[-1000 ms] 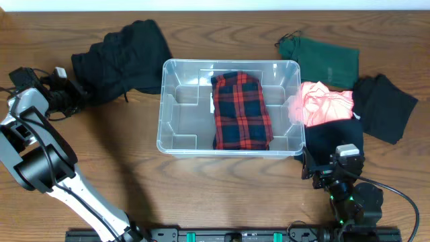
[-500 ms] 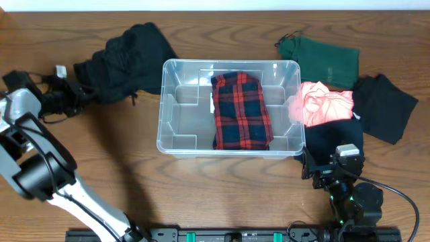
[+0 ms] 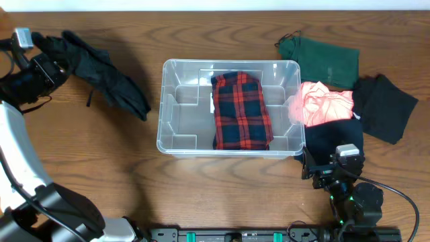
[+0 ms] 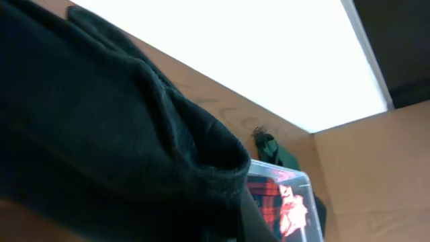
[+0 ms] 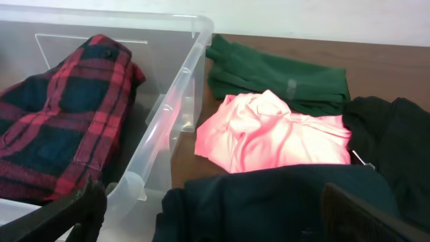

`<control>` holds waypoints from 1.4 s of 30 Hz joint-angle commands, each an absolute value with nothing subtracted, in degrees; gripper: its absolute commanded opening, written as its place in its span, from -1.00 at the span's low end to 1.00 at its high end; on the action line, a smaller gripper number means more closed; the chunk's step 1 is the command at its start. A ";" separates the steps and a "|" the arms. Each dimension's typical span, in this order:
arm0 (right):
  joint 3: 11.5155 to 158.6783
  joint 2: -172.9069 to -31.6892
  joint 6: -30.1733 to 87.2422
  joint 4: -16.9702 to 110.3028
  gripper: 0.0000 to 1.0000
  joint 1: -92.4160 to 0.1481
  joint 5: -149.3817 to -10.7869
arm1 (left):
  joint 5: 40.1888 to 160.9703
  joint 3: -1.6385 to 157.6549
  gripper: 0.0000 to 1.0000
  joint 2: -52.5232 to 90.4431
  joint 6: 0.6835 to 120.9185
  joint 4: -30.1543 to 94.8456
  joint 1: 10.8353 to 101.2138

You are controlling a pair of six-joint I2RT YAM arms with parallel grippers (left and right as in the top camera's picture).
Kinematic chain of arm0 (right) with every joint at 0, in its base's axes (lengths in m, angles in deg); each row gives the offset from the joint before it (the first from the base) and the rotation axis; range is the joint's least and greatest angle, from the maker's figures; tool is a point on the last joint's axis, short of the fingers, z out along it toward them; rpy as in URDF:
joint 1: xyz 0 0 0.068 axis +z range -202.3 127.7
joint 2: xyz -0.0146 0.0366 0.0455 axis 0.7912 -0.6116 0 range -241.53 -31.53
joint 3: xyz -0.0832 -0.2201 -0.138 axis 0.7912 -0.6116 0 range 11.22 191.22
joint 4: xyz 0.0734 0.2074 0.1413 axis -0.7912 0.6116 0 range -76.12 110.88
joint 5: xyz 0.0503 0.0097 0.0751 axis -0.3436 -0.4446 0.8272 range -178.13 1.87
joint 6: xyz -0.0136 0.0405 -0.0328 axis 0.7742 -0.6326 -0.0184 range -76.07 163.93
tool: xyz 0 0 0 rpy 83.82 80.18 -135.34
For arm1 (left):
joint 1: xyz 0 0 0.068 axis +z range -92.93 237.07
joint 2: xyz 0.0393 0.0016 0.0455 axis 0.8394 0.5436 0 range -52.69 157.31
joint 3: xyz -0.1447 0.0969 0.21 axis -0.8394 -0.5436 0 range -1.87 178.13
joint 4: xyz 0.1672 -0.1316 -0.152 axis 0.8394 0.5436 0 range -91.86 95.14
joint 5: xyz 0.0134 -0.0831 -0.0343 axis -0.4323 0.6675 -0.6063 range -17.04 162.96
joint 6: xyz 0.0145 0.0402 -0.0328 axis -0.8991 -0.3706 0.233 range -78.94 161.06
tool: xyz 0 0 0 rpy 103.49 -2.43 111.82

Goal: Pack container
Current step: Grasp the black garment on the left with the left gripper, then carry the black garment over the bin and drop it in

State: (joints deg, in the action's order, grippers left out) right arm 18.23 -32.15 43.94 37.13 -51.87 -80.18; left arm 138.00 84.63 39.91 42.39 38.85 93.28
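The container (image 3: 183,117) stands in the middle of the tabletop (image 3: 101,168), with a folded red plaid shirt (image 3: 240,111) inside. It looks stiff, light and smooth, so I think its rim is the place to hold. The left gripper (image 3: 41,66) is clamped on a limp black garment (image 3: 107,77). The right gripper (image 5: 225,212) has its fingers apart.

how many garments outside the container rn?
5: black garment in left gripper; green garment back right; pink garment beside container; black piece far right; dark piece near right gripper. More possibly hidden.

Plaid shirt (image 3: 242,111) is red and navy, bag (image 3: 326,60) green, top (image 3: 326,104) pink, garment (image 3: 101,67) apparently black.
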 commanded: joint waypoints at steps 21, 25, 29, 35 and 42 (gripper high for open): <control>18.09 -31.91 43.55 37.34 0.98 -52.24 -80.16 | 144.95 84.92 -0.88 27.30 72.00 -3.05 56.39; 18.09 -31.91 43.55 37.32 0.99 -52.24 -80.16 | 141.65 84.59 -0.88 30.71 67.50 -1.81 46.81; 18.09 -31.91 43.55 37.32 0.98 -52.24 -80.16 | 139.68 84.54 -0.88 35.28 62.34 -0.41 39.25; 18.09 -31.91 43.55 37.34 0.99 -52.24 -80.16 | 133.82 84.54 -0.88 40.37 54.08 5.47 34.51; 18.09 -31.91 43.55 37.32 0.98 -52.24 -80.16 | 127.55 84.54 -0.88 41.18 49.58 11.92 33.68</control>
State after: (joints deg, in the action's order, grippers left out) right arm 18.23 -32.15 43.94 37.10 -51.87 -80.20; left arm 129.96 83.19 42.90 54.19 12.36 33.81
